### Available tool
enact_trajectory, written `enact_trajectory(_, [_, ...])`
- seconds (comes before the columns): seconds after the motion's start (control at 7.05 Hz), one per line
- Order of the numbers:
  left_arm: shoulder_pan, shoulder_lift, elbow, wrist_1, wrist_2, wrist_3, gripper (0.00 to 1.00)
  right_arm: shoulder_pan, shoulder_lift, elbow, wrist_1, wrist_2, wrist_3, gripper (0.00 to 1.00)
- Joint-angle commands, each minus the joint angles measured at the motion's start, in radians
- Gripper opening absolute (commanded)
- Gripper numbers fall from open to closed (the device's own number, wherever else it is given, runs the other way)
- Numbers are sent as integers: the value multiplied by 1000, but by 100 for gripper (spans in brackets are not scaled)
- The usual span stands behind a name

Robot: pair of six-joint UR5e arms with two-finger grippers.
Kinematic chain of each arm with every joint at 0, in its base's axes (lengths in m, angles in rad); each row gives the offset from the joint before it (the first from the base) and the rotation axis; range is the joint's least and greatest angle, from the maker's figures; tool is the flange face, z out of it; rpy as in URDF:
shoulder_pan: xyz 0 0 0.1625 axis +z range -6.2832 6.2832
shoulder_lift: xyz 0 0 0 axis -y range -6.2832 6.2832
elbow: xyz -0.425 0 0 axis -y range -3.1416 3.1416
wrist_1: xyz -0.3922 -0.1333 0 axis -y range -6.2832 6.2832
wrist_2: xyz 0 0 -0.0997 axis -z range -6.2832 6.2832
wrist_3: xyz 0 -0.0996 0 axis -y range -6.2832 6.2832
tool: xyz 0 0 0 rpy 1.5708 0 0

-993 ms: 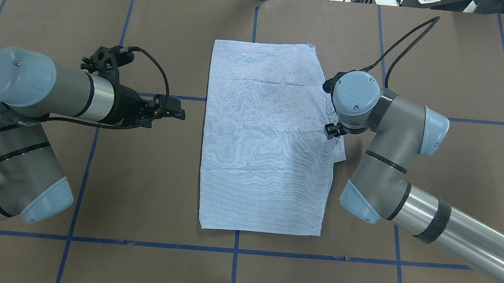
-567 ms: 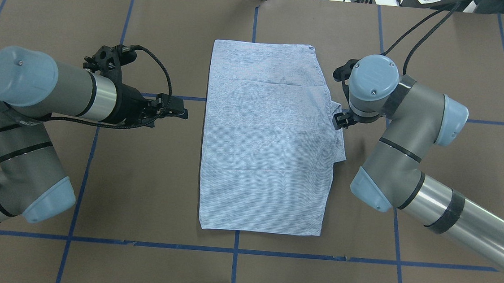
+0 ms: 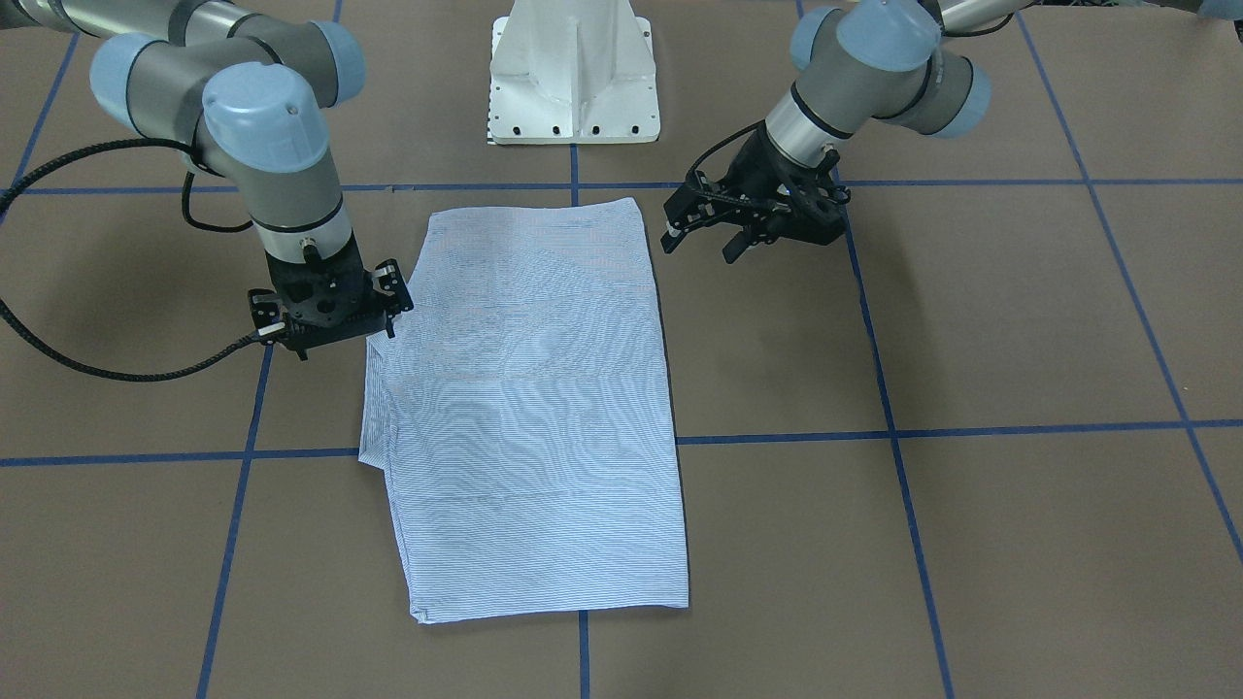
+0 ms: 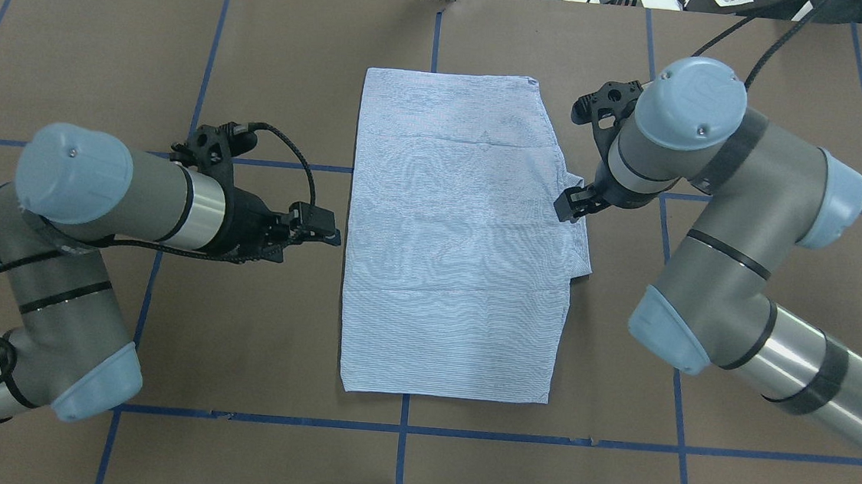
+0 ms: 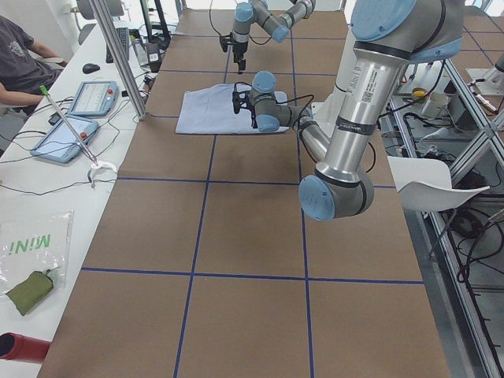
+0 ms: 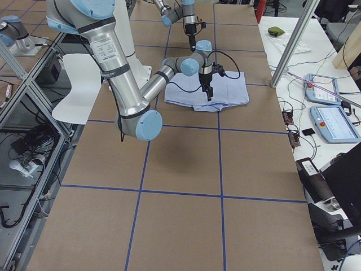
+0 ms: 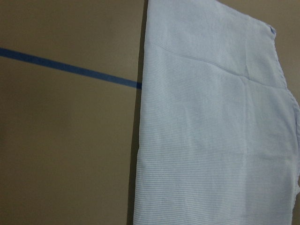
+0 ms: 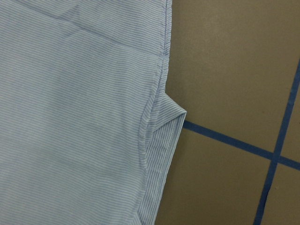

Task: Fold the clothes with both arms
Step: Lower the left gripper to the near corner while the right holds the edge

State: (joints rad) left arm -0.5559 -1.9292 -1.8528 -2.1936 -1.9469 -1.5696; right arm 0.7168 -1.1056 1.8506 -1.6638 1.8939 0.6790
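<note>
Folded shirt point(image 4: 454, 236), front tucked out of sight; left gripper point(image 3: 699, 245) apart; right gripper point(image 3: 325, 325) apart, mostly hidden overhead.

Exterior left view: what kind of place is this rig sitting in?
Most likely a robotics lab workcell, probably for data collection. The left arm and right arm stand over a brown-covered table gridded in blue tape. Teach pendants lie on the side bench, where a person sits.
</note>
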Motion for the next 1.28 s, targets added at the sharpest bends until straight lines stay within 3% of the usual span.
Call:
enact_trajectory(0.0, [118,-13,-8,3,22,-143,100,1,-94,143,-1,88,21,100])
enact_trajectory(0.43, [290,-63,9,139,184,-205,95,0,-106,176,9,145,117,100])
enact_trajectory(0.85, [300,-79,65,146,226,-207,82,0,-108,179,9,155,119,100])
enact_trajectory(1.13, [300,-82,73,152,227,-207,67,0,-106,174,9,155,119,100])
